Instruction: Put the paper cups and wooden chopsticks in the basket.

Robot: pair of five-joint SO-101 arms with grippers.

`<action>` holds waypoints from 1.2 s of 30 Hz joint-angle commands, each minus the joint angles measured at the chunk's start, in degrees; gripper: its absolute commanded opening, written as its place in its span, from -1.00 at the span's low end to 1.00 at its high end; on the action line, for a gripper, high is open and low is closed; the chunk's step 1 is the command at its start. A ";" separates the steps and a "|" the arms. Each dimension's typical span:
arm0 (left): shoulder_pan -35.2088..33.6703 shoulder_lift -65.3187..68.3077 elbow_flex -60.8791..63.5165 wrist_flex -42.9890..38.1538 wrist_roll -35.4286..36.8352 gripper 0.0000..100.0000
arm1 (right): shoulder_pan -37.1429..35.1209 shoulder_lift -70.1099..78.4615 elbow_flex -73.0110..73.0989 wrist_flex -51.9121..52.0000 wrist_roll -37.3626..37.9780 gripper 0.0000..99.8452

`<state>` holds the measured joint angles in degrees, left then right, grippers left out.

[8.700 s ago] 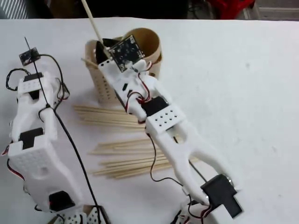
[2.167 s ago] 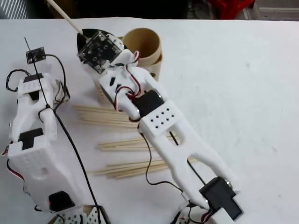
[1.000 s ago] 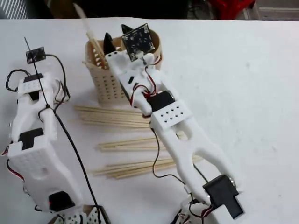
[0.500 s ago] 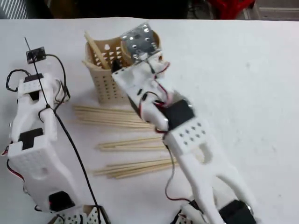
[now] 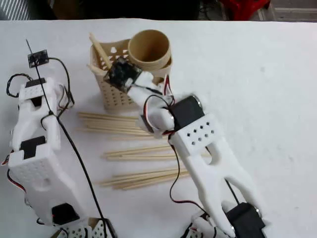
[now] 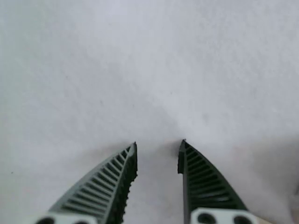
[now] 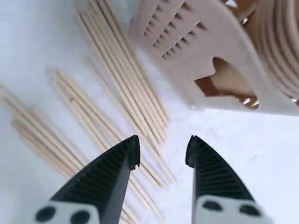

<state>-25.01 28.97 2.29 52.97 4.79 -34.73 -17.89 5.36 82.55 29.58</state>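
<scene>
- The right claw [image 7: 161, 149] hung narrowly open and empty over loose chopsticks [image 7: 117, 93] on the table [image 5: 257, 89], just beside the basket [image 7: 187, 51]. A low close might have scattered them or caught several.
- Its arm, close to the basket wall, could have tipped it, spilling the cups [image 5: 149, 47] and the leaning chopstick [image 5: 99, 49].
- The left claw [image 6: 158, 151], slightly open and empty, sat over bare table.

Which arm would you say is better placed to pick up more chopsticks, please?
Right: the right gripper hangs open just above the loose chopsticks beside the basket, while the left gripper faces plain table.
</scene>
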 commanded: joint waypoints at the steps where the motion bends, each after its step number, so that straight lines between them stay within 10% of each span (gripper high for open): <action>1: 0.40 -0.75 -0.53 -0.97 -0.09 -0.68 | -2.07 -0.48 4.40 2.77 2.11 -0.67; 14: 0.40 -0.75 -0.53 -0.97 -0.09 -0.68 | -14.29 -0.48 31.65 -8.22 18.81 -0.60; 21: 0.40 -0.75 -0.53 -0.97 -0.09 -0.68 | -14.11 -0.04 38.07 -15.52 20.57 -0.83; 36: 0.40 -0.75 -0.53 -0.97 -0.09 -0.68 | -14.11 0.04 47.47 -25.01 23.82 -0.70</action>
<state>-25.01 28.97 2.29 52.97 4.70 -48.70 -17.71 52.04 60.13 52.88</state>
